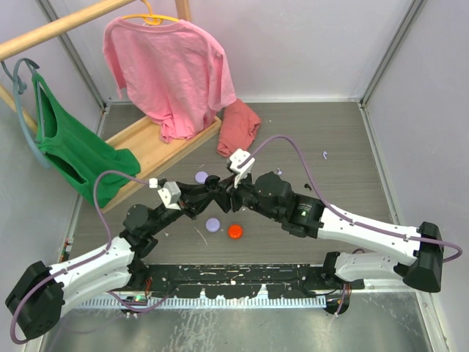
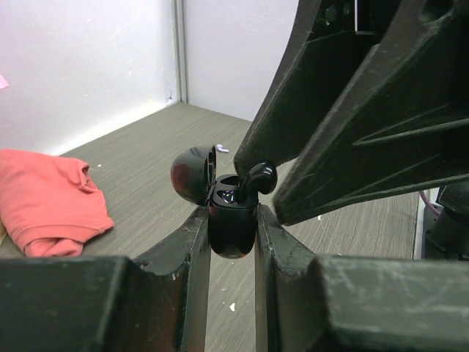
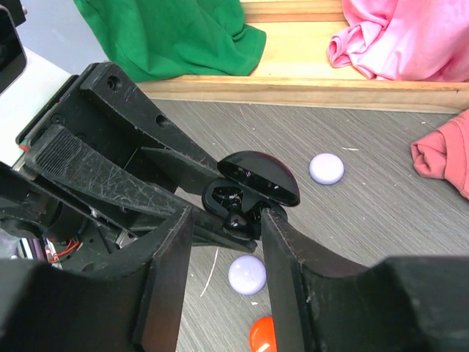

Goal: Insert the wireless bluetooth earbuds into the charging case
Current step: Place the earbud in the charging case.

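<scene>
My left gripper [image 2: 232, 220] is shut on a glossy black charging case [image 2: 231, 227], held upright above the table with its lid [image 2: 192, 174] swung open. A black earbud [image 2: 260, 176] sits tilted in the case's mouth, head sticking out. My right gripper [image 3: 228, 214] is at the case [image 3: 253, 180], jaws a little apart. The earbud [image 3: 236, 218] lies against its right finger, with a gap to the left finger. Both grippers meet mid-table [image 1: 223, 191]. A tiny lavender bit [image 1: 325, 155] lies far right. No orange-red bit shows.
Two lavender pucks [image 1: 201, 177] [image 1: 213, 224] and an orange-red puck [image 1: 235, 231] lie under and beside the grippers. A red cloth [image 1: 238, 126] lies behind them. A wooden rack base [image 1: 157, 147] with pink [image 1: 168, 66] and green [image 1: 77, 150] shirts stands at the back left.
</scene>
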`<state>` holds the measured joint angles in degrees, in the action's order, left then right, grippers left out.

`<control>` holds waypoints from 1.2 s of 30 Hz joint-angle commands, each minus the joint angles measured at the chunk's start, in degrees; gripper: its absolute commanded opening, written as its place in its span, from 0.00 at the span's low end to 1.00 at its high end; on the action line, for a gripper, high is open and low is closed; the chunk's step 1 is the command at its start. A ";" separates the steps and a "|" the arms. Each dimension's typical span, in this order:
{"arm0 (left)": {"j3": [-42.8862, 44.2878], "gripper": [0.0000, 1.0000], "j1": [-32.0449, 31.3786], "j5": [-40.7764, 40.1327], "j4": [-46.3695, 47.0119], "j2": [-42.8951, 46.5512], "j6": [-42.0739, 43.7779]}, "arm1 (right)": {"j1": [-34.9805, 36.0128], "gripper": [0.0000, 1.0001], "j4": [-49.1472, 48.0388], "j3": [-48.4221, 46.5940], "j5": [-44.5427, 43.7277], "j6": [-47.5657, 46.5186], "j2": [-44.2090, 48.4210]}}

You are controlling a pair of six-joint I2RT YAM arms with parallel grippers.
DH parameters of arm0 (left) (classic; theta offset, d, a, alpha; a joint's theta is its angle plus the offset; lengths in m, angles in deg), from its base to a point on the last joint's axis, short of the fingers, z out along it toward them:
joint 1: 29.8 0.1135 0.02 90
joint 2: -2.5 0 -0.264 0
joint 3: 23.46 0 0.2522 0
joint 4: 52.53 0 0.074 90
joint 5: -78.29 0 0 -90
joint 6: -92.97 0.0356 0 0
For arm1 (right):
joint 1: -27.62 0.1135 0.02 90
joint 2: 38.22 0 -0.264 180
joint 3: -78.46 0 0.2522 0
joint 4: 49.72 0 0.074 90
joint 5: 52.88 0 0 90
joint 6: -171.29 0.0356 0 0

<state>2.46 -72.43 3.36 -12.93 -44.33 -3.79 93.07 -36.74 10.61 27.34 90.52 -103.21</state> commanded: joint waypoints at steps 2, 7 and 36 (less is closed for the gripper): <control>0.81 0.02 0.03 0.44 5.51 -0.65 0.73 | 0.20 0.52 2.25 -3.36 -0.80 1.07 5.48; 0.33 0.02 0.02 1.03 5.95 -1.10 0.14 | 0.21 0.55 5.00 -2.81 -7.06 -0.43 8.35; 1.55 0.02 0.01 6.68 7.00 -1.17 -1.78 | 0.20 0.55 -1.07 3.83 -3.27 -5.26 8.19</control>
<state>2.46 -72.43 9.54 -11.18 -45.64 -5.37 93.14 -33.26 14.59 20.76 85.98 -96.32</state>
